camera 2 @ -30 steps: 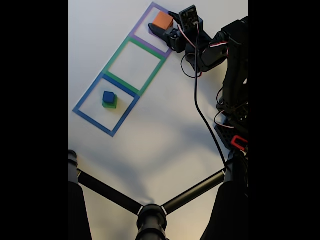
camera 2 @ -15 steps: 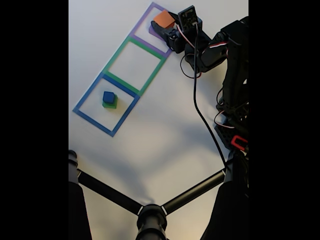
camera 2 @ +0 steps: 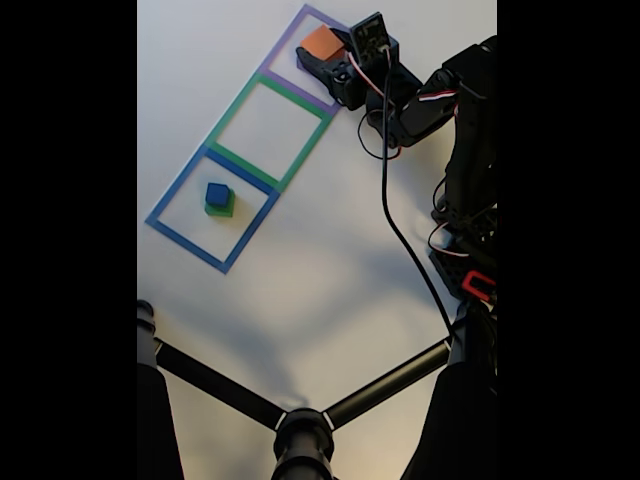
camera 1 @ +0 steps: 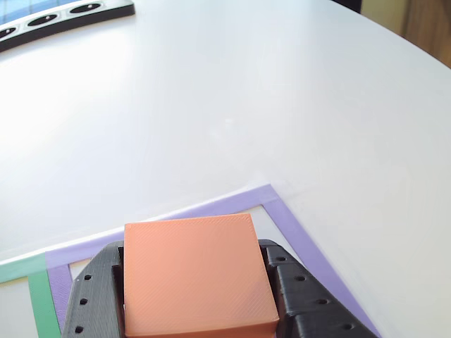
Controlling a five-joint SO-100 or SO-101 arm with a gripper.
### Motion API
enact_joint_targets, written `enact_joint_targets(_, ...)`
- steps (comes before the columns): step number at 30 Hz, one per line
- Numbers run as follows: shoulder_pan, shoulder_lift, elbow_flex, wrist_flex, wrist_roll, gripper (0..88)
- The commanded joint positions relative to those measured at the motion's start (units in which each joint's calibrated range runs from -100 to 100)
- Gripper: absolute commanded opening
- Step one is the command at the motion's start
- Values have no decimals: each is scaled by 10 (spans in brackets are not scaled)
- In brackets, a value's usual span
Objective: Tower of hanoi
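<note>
Orange block [camera 1: 194,274] sits clamped flat between the black gripper [camera 2: 322,58] fingers [camera 1: 95,299] over the purple tape square [camera 2: 300,30], near the table's [camera 2: 300,290] far edge; blue cube [camera 2: 217,193] tops green block [camera 2: 222,208].

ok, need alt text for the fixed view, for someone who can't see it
The arm's gripper holds an orange block at the purple tape square, the top one in a diagonal row of three outlines on a white table. The green tape square is empty, and the blue tape square holds a small blue cube stacked on a green block.
</note>
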Motion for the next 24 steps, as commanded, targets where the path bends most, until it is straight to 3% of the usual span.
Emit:
enact_joint_targets(1, -25, -150, 12, 103, 0, 89)
enact_joint_targets(11, -71, -435, -95, 581, 0, 86)
enact_joint_targets(24, -159, -514, -552, 1261, 0, 83)
